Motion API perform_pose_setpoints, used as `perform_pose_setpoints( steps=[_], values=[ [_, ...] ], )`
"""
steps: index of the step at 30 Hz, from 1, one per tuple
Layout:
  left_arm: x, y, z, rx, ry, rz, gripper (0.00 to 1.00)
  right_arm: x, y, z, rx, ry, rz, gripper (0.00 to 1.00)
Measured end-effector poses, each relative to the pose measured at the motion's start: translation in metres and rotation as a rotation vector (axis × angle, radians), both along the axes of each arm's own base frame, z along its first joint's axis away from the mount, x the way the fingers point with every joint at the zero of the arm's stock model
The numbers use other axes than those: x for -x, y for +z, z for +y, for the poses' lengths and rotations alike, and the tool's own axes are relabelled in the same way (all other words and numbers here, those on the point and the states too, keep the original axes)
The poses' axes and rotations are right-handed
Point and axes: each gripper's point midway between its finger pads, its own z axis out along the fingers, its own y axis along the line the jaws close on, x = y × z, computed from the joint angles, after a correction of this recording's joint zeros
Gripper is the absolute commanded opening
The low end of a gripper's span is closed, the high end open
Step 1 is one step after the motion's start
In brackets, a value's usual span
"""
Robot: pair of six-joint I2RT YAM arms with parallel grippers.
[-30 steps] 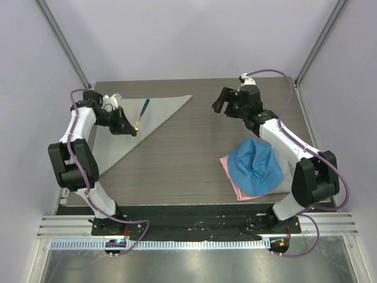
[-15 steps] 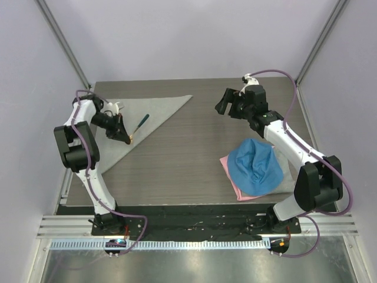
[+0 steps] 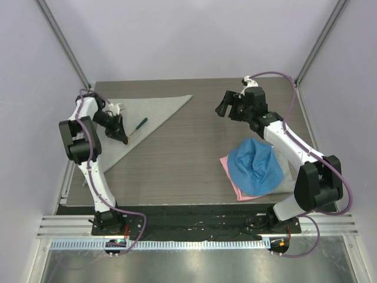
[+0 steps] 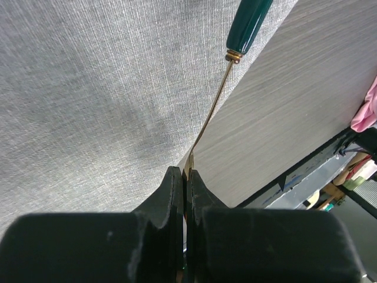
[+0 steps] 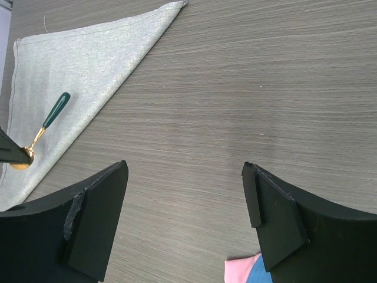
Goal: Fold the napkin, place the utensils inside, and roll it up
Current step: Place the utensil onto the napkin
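The light grey napkin (image 3: 150, 109) lies folded into a triangle at the table's back left, and shows too in the left wrist view (image 4: 100, 100) and the right wrist view (image 5: 88, 65). My left gripper (image 3: 124, 138) (image 4: 187, 174) is shut on the gold bowl end of the spoon (image 3: 141, 124). The spoon's dark green handle (image 4: 250, 20) points away from the gripper, over the napkin's diagonal edge. From the right wrist the spoon (image 5: 56, 111) appears small at the left. My right gripper (image 3: 222, 105) (image 5: 185, 194) hangs open over bare wood at the back middle, holding nothing.
A blue cloth (image 3: 256, 165) lies heaped on a pink cloth (image 3: 231, 177) at the near right, under the right arm's forearm. The pink corner (image 5: 241, 270) shows between the right fingers. Wooden tabletop (image 3: 188, 153) separates the napkin from these cloths.
My left gripper has carried the spoon a little nearer and lower along the napkin's diagonal edge. The left arm's elbow has swung up. The right gripper shifted slightly right.
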Motion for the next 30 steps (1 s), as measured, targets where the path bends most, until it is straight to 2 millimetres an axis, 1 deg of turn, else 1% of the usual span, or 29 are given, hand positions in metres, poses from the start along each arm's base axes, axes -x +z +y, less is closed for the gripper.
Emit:
perform_pose_setpoints(
  steps=[4, 6, 12, 16, 18, 20, 21, 25, 30],
  values=[
    [-0.01, 0.001, 0.004, -0.011, -0.007, -0.012, 0.0, 0.0, 0.0, 0.0, 0.001, -0.001, 0.002, 0.87],
    [-0.012, 0.0, 0.005, -0.013, -0.01, -0.012, 0.0, 0.001, -0.001, -0.001, 0.003, -0.002, 0.005, 0.87],
    [-0.005, -0.009, 0.005, -0.006, -0.025, 0.032, 0.0, 0.002, -0.003, -0.002, 0.008, -0.005, 0.015, 0.87],
    [-0.002, -0.011, 0.004, -0.002, -0.026, 0.047, 0.01, 0.003, -0.005, -0.002, 0.009, -0.005, 0.021, 0.87],
    [-0.002, -0.012, 0.005, -0.004, -0.027, 0.053, 0.04, 0.003, -0.005, -0.002, 0.009, -0.005, 0.021, 0.87],
    [-0.001, -0.013, 0.005, -0.006, -0.026, 0.059, 0.12, 0.003, -0.005, -0.002, 0.009, -0.005, 0.021, 0.87],
    [-0.002, -0.015, 0.006, -0.008, -0.025, 0.062, 0.18, 0.003, -0.005, -0.002, 0.009, -0.005, 0.022, 0.87],
    [-0.003, -0.02, 0.009, -0.03, -0.02, 0.076, 0.26, 0.003, -0.005, -0.002, 0.009, -0.005, 0.022, 0.87],
    [-0.005, -0.025, 0.014, -0.06, -0.007, 0.093, 0.32, 0.003, -0.005, -0.002, 0.007, -0.006, 0.025, 0.87]
  ],
)
